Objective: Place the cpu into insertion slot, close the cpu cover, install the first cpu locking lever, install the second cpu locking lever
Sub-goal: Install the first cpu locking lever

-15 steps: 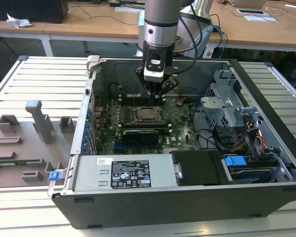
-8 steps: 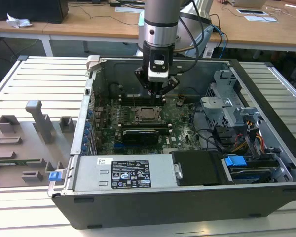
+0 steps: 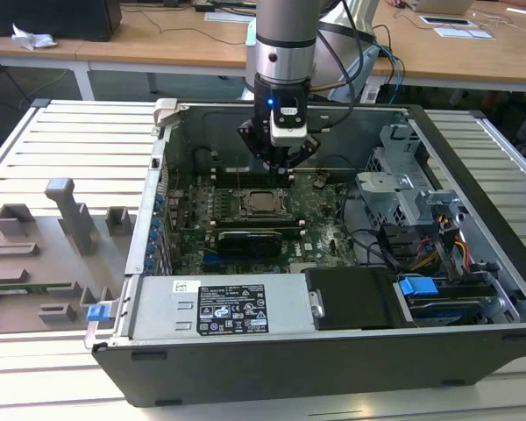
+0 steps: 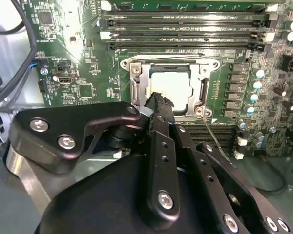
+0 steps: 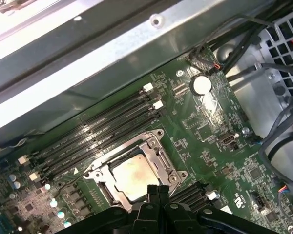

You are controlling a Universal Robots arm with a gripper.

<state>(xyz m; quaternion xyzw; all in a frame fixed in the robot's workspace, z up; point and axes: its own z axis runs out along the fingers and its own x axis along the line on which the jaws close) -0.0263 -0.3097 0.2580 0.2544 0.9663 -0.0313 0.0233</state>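
One cpu [image 4: 171, 85] sits under one closed cpu cover [image 4: 139, 84], just beyond the fingers [image 4: 159, 105]. The two fingers are pressed together, holding nothing.

Cpu [image 4: 170, 87] silver-grey; cpu cover [image 4: 137, 87] silvery; board [image 4: 83, 63] green; gripper [image 4: 156, 100] black; memory slots [image 4: 185, 22] black.

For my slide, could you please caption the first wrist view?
Tool above the cpu, which sits framed by the lowered cpu cover.
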